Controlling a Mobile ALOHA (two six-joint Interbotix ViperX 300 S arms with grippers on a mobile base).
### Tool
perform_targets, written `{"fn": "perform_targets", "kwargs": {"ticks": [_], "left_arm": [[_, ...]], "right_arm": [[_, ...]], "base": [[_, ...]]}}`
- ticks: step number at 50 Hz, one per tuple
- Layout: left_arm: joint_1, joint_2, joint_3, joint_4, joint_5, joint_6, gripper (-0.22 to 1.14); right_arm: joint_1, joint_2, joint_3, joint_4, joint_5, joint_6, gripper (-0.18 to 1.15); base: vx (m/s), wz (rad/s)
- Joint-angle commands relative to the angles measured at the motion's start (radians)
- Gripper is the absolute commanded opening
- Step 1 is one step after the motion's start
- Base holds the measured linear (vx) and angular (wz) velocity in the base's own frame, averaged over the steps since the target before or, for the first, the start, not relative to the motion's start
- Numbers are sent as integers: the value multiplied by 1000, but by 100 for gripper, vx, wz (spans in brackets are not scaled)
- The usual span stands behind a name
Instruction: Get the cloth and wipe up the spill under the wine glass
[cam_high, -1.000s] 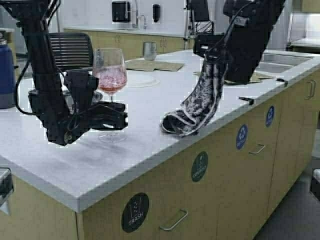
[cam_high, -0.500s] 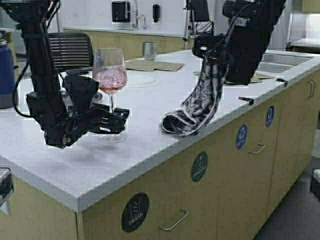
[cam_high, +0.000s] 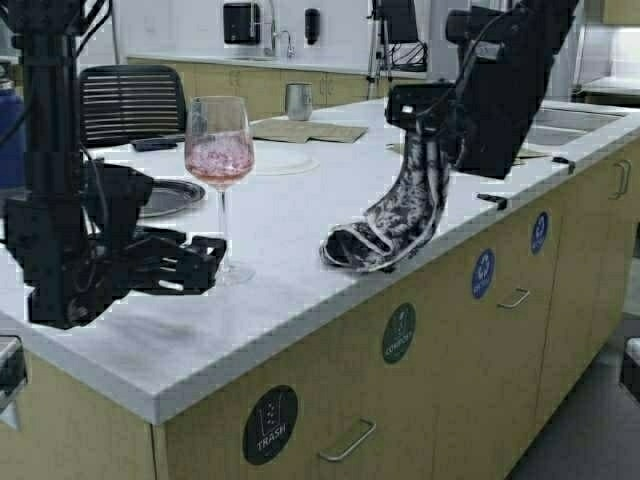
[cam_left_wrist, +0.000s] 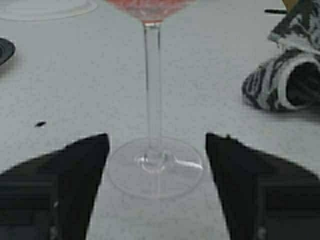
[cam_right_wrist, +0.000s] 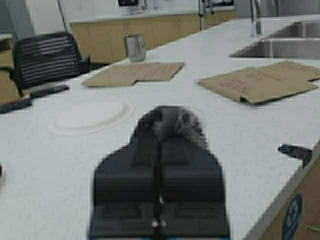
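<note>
Wrist view shows left claw (cam_left_wrist: 156, 187) spread around wine glass (cam_left_wrist: 155, 167) foot; right claw (cam_high: 432, 120) pinches cloth (cam_high: 395, 220).

I see a tall clear wine glass (cam_high: 219, 160) made of smooth, shiny glass. The limp cloth with the dark flower print (cam_high: 392, 222) looks soft and not shiny. The white speckled countertop (cam_high: 300, 215) is smooth and dull. The flat tan paper sheets (cam_right_wrist: 134, 73) look like plain matt card. The short steel tumbler (cam_high: 299, 101) is shiny metal. My black plastic left gripper (cam_left_wrist: 156, 192) looks matt.
</note>
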Motion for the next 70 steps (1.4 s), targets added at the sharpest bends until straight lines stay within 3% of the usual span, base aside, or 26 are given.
{"fn": "perform_targets", "kwargs": {"ticks": [1, 18, 35, 49, 70], "left_arm": [[-6, -48, 86, -2, -12, 2, 93], [-6, -235, 270, -8, 23, -11, 93], [-6, -515, 380, -40, 109, -44, 93], [-6, -770, 353, -48, 322, -57, 93], [-6, -1164, 169, -57, 919, -66, 93]], "right_arm": [[37, -46, 54, -20, -14, -9, 5], [83, -179, 262, -23, 84, -25, 5], [83, -430, 284, -31, 368, -37, 5], [81, -571, 215, -35, 568, -126, 5], [81, -669, 101, -35, 753, -186, 5]], "base": [[0, 0], [0, 0], [0, 0], [0, 0], [0, 0]]}}
